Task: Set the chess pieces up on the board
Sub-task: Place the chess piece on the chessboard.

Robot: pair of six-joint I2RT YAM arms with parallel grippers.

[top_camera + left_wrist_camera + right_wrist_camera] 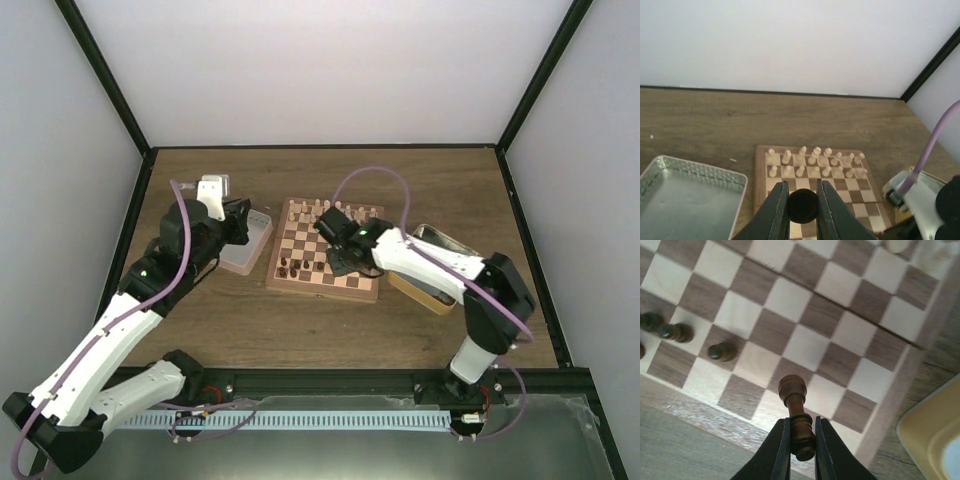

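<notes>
The board [320,289] lies mid-table, with pale chessmen [325,210] on its far rows and a few dark chess pieces [290,268] at its near left. My right gripper [338,262] hovers over the board's near edge. In the right wrist view it [802,421] is shut on a dark brown chess piece [796,410], held above the squares by the rim [905,380]. Dark pieces [720,351] stand to the left. My left gripper [238,222] is by the board's left side; in its wrist view it [802,184] is shut on a dark round piece [802,206] seen end-on.
A shallow metal tin [247,243] lies left of the board under my left gripper, and shows in the left wrist view [690,172]. A second, yellowish tin [425,285] lies right of the board, under my right arm. Dark-framed walls enclose the table.
</notes>
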